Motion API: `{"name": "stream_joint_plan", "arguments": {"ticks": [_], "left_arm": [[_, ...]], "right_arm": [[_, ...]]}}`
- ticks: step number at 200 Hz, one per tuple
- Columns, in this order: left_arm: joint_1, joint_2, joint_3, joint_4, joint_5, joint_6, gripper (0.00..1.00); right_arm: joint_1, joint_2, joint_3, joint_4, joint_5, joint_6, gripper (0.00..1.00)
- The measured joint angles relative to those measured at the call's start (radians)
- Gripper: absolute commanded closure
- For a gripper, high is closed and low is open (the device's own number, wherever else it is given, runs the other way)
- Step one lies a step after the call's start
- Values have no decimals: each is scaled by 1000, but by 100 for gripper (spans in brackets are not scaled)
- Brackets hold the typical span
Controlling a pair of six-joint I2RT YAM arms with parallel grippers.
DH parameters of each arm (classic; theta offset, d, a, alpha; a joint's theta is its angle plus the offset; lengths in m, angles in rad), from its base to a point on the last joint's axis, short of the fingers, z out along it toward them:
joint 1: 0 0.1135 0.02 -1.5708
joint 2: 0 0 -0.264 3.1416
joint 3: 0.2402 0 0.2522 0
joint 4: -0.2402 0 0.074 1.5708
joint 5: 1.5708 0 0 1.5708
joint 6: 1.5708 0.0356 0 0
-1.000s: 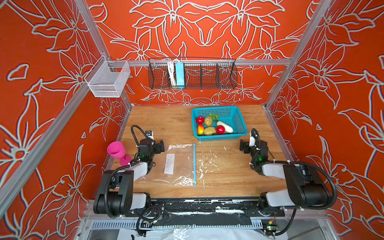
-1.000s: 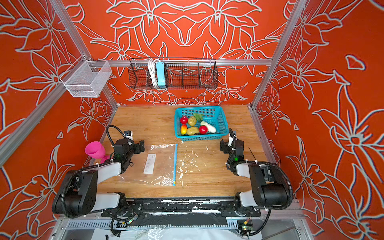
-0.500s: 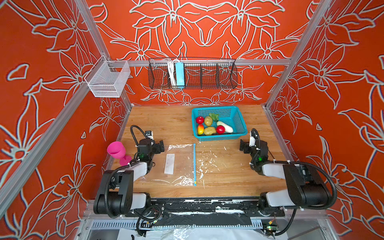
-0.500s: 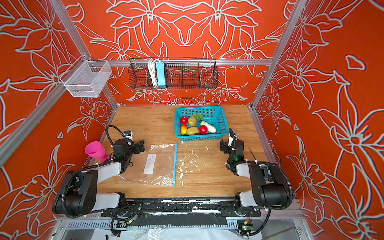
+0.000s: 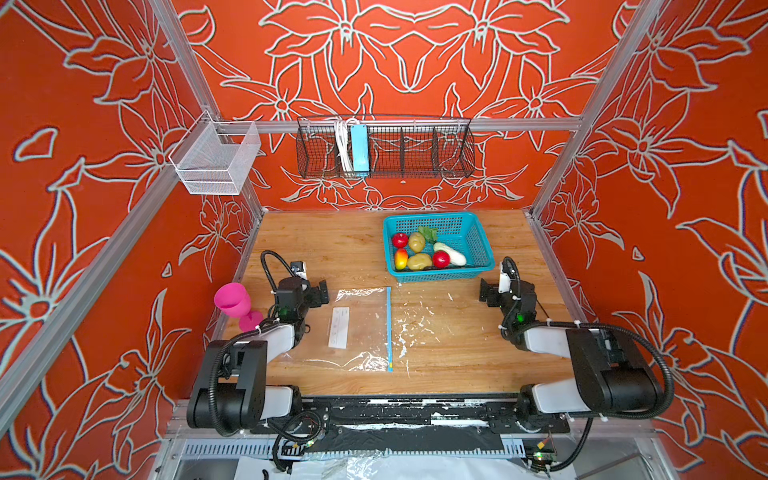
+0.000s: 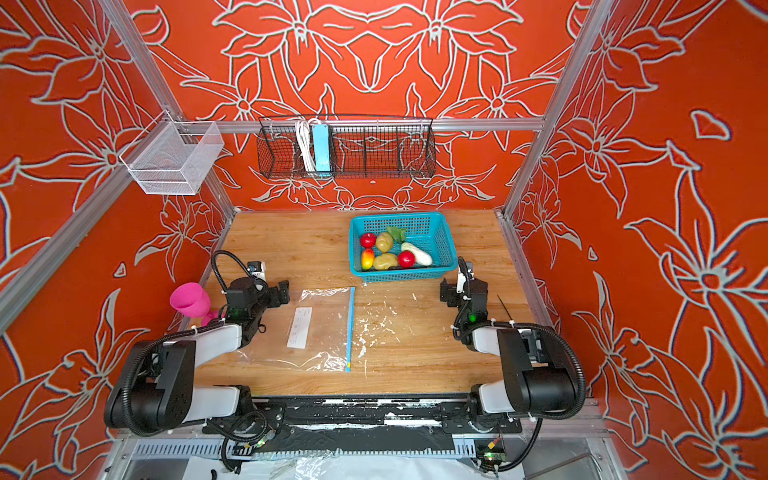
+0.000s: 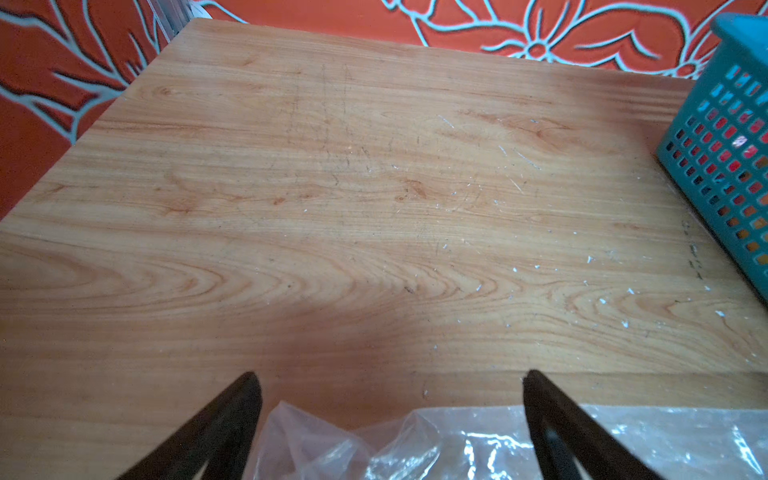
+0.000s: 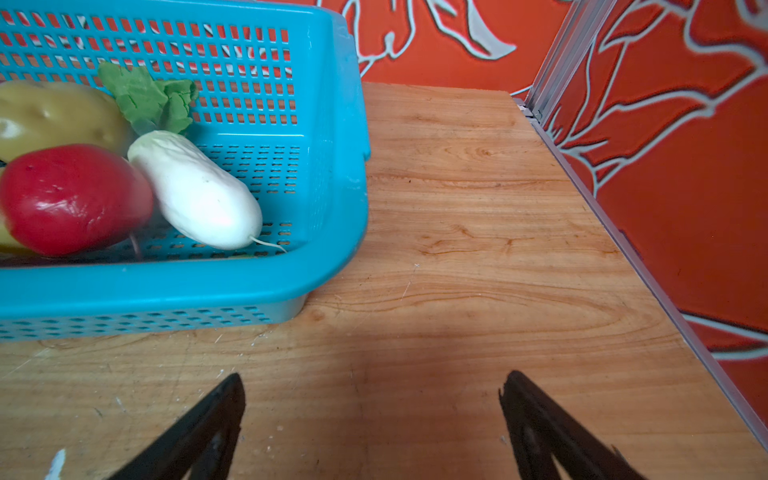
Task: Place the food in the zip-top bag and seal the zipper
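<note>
Clear bag (image 5: 365,320) flat — food (image 5: 419,262) in basket (image 5: 440,275)

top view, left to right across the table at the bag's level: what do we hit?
pink goblet → left gripper → white label on the zip-top bag → zipper → right gripper. The teal basket sits farther back and overlaps several of these, so it is left out.

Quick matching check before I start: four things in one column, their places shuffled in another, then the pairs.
1 clear bag
2 white radish
3 pink cup
4 blue power strip

A in the black wire rack
B in the teal basket
C flat on the table, near its front
D at the table's left edge

Pairs: 1-C, 2-B, 3-D, 4-A
</note>
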Motion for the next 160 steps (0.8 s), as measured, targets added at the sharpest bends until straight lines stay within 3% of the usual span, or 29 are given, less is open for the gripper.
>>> {"name": "stream_joint_plan", "arguments": {"ticks": [63,112,160], "left_arm": [[0,-23,-1,-21,-17,-12,3],[0,-192,-3,-111,-121,-76,3],[-3,-179,46,-264,-220,-161,3]], "right_arm": [[0,-3,0,-2,0,-2,2],[3,-70,-1,-3,8,-2,2],[19,-105,-1,-46,38,-4,2]]}}
